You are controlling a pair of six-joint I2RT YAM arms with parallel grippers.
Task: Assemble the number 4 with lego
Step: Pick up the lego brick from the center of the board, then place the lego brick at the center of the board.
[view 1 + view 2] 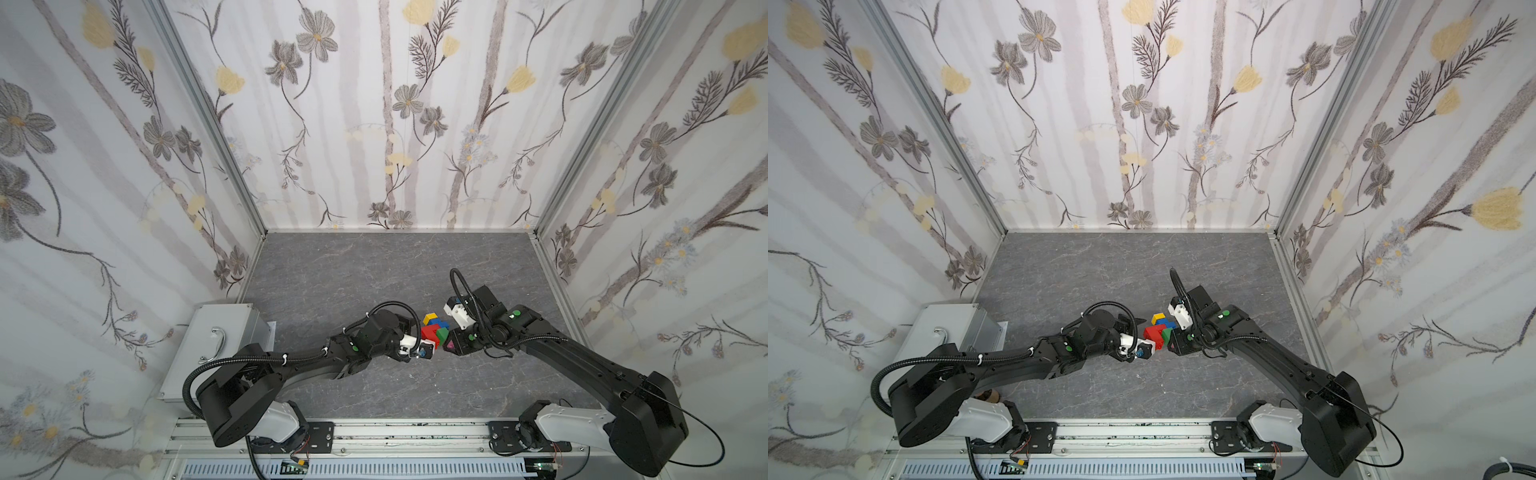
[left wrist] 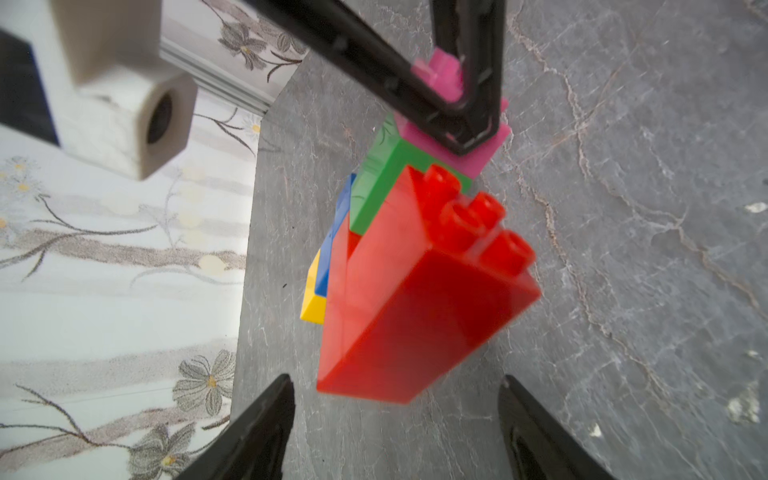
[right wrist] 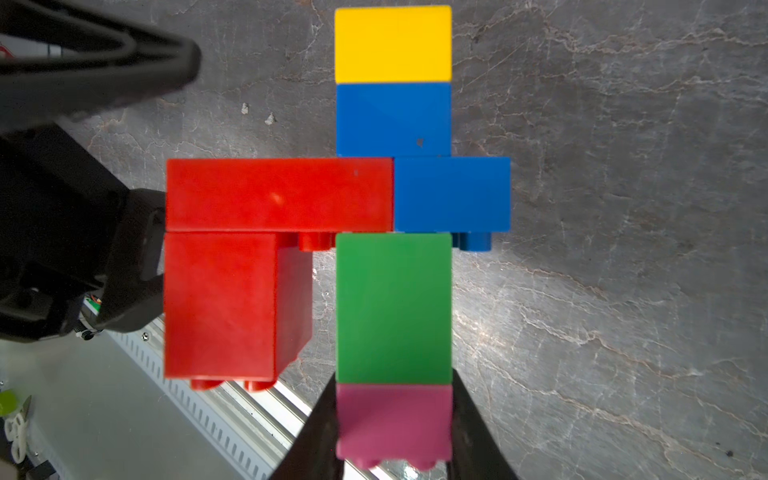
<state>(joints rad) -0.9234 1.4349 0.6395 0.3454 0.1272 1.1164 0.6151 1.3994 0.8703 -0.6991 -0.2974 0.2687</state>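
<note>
The number 4 (image 1: 433,330) (image 1: 1158,330) hangs just above the grey table between both arms. In the right wrist view it is a column of pink brick (image 3: 394,415), green (image 3: 394,307), blue (image 3: 392,120) and yellow (image 3: 392,43). A second blue brick (image 3: 452,193) and a red L-shaped arm (image 3: 278,193) branch off its sides. My right gripper (image 3: 394,419) (image 1: 449,345) is shut on the pink brick (image 2: 490,141). My left gripper (image 2: 395,380) (image 1: 422,336) stands open at the end of the red arm (image 2: 415,299), with a gap on both sides.
A grey metal box with a handle (image 1: 220,332) stands at the table's left edge behind the left arm. Floral walls close off the left, back and right. An aluminium rail (image 1: 374,432) carrying both arm bases runs along the front.
</note>
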